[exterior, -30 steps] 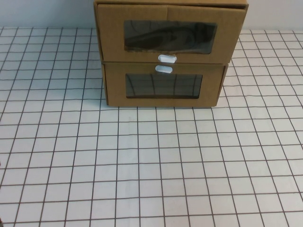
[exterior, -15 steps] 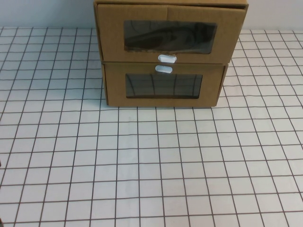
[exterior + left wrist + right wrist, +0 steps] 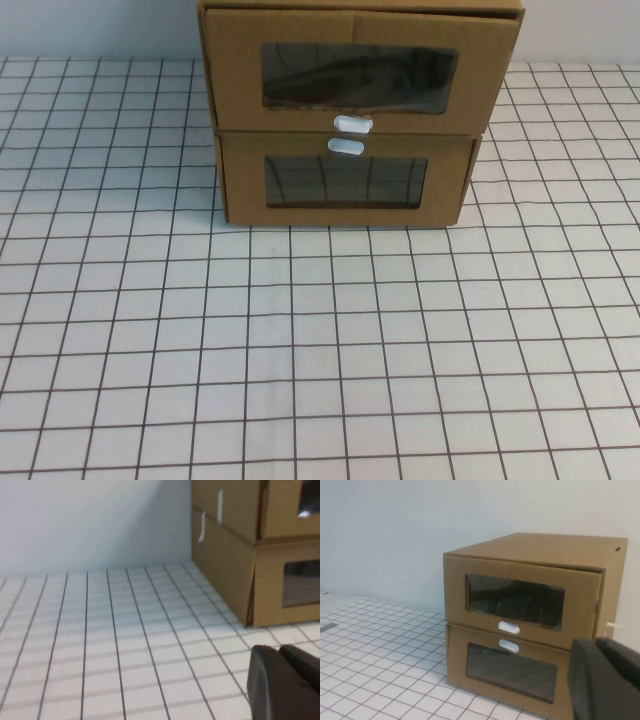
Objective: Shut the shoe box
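The shoe box (image 3: 232,82) is the upper of two stacked brown cardboard boxes at the back middle of the table. Its wide clear window (image 3: 360,77) has a white pull tab (image 3: 352,123) below it. In the right wrist view its drawer front (image 3: 530,564) stands a little forward of its shell. Neither gripper shows in the high view. My left gripper (image 3: 277,649) is shut and empty, well above the table left of the boxes. My right gripper (image 3: 597,641) is shut and empty, in front of the boxes and apart from them.
The lower cardboard box (image 3: 245,190) has its white tab (image 3: 346,146) above its window and bears the shoe box. A white gridded table (image 3: 320,340) spreads in front. A plain pale wall (image 3: 395,530) stands close behind the boxes.
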